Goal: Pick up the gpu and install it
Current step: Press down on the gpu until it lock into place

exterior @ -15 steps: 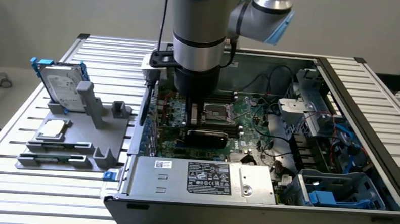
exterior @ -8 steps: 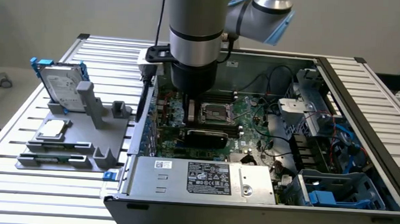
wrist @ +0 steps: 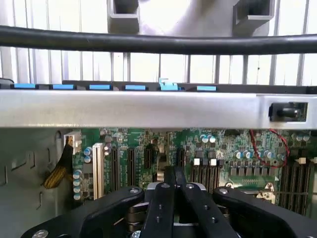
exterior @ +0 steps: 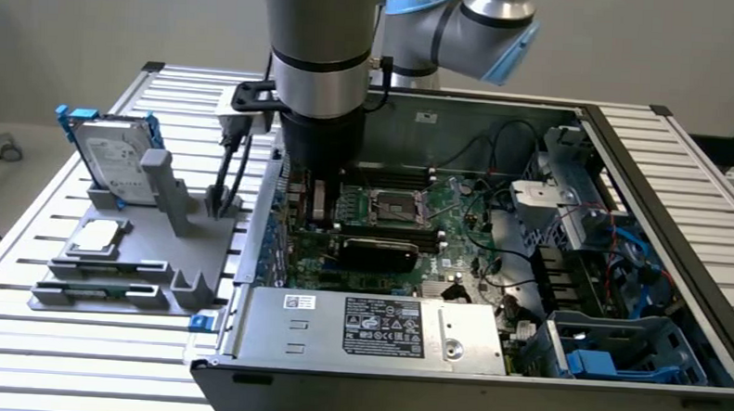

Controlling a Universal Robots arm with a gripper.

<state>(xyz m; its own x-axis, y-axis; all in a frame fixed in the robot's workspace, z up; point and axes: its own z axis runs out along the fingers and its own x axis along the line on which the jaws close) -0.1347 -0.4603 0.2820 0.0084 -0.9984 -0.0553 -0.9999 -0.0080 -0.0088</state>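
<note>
The gpu (exterior: 379, 252), a slim black card with rounded corners, stands on edge on the green motherboard (exterior: 466, 219) inside the open computer case (exterior: 663, 228). My gripper (exterior: 321, 220) reaches down into the case just to the exterior view's left of the card, over the expansion slots. Seen from the wrist, the gripper (wrist: 174, 173) has its black fingers (wrist: 162, 201) pressed together with nothing between them. Beyond the tips lie the motherboard's expansion slots (wrist: 130, 166). Whether the gripper touches the card is hidden by the arm.
A grey fixture (exterior: 116, 269) outside the case holds a silver hard drive with blue rails (exterior: 115, 157) and a square processor chip (exterior: 97, 237). The power supply (exterior: 368, 326) fills the case's near side. Cables and a blue drive bay (exterior: 609, 351) crowd the exterior view's right.
</note>
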